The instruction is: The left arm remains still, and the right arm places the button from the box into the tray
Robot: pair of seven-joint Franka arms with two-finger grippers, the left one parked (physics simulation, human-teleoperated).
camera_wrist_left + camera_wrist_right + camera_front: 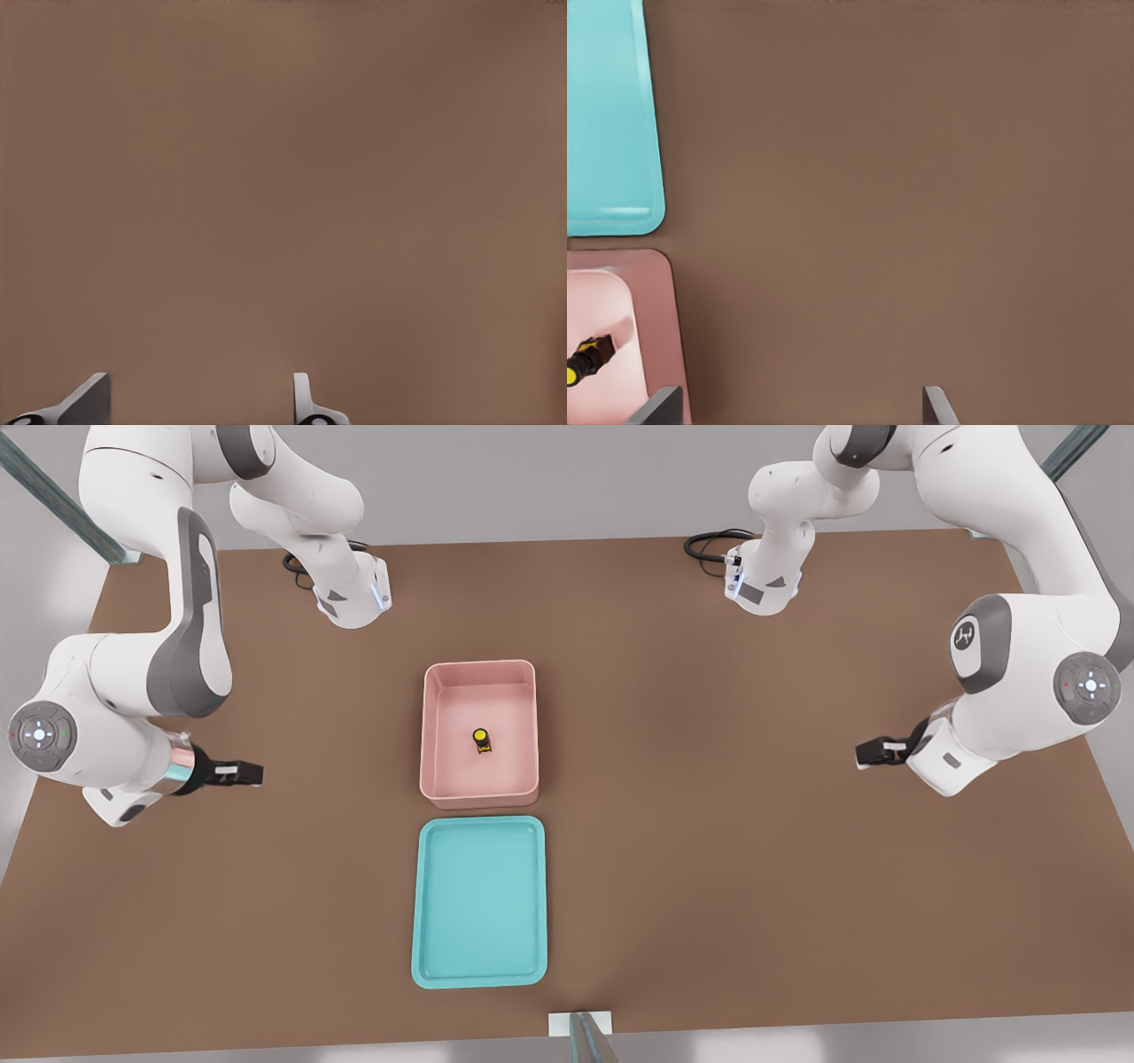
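The right arm (186, 646) is standing at the front view's left, and its gripper (251, 773) is hovering over the bare brown table (753, 850), well apart from the box (479, 793). In the right wrist view the two fingertips (663, 405) are showing wide apart, with nothing between them. The button (481, 740) is sitting upright near the middle of the pink box floor, its yellow cap on top. The teal tray (479, 979) is lying just beside the box, towards the near table edge, and nothing is lying in it.
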